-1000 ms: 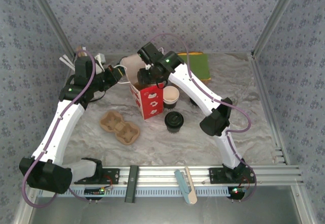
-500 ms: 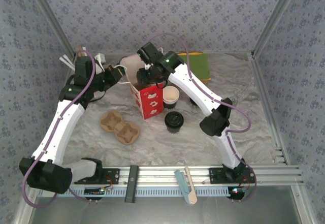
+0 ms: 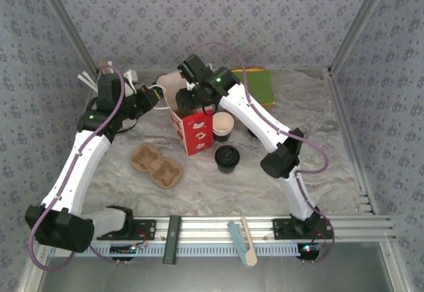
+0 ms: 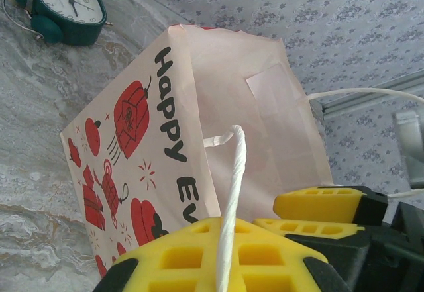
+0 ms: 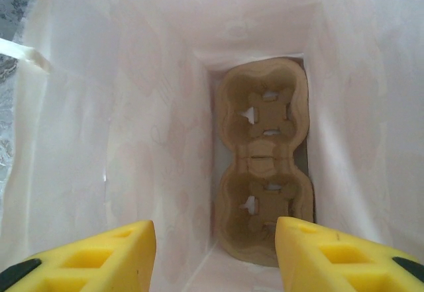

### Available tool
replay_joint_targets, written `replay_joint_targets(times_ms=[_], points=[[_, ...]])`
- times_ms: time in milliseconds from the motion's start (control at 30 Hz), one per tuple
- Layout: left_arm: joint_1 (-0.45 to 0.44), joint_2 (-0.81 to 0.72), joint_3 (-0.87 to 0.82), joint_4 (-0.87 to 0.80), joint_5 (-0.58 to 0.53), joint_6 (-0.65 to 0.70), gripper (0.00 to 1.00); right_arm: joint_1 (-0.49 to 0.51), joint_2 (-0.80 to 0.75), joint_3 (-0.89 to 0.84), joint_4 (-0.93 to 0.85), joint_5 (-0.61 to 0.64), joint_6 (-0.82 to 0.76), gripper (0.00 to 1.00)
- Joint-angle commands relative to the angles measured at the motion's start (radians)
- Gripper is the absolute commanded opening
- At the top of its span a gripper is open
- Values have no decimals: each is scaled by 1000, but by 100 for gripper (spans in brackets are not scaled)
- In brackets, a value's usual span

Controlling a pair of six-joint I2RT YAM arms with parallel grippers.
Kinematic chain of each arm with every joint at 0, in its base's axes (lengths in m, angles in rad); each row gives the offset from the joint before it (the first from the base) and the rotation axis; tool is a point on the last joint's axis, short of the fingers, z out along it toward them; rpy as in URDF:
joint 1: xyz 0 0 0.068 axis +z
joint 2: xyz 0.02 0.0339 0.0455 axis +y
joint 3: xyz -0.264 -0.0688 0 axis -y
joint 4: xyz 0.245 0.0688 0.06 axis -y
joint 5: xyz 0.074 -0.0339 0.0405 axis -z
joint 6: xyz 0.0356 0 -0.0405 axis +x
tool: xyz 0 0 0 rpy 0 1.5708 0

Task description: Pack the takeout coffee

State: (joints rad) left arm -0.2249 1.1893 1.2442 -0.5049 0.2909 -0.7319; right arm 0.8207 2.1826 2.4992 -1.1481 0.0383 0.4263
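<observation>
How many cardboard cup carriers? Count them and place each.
2. One cup carrier lies on the table, left of the red bag; a second carrier lies flat at the bag's bottom. Stacked ones could be hidden.

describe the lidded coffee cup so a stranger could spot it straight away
Find the red and white paper bag standing mid-table. Two small dark cups sit just right of it; the lidded cup is the lower one in the top view. Its round black lid sets it apart from the open cup behind, which shows a white inside.
</observation>
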Motion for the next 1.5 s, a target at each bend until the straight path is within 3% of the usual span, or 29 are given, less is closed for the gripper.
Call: replay_joint_targets(times_ms=[0, 267, 433, 733, 867, 1233, 1467], points=[[-2, -8, 13, -22, -9, 26, 4, 9, -86, 41, -2, 46, -55, 52], [1, -7, 18, -40, -21, 31, 4, 1, -170, 17, -46, 152, -112, 52], [-1, -3, 21, -34, -12, 30, 4, -30, -195, -54, -9, 103, -106, 48], [-8, 6, 21, -15, 11, 24, 4, 4, 2, 198, -74, 34, -80, 33], [-14, -3, 20, -12, 24, 34, 4, -1, 49, 187, -59, 14, -54, 24], [-8, -56, 7, -78, -26, 66, 3, -26, 159, 171, -63, 32, -3, 21], [47, -142, -12, -150, -74, 74, 3, -41, 176, 169, -123, 101, 3, 22]])
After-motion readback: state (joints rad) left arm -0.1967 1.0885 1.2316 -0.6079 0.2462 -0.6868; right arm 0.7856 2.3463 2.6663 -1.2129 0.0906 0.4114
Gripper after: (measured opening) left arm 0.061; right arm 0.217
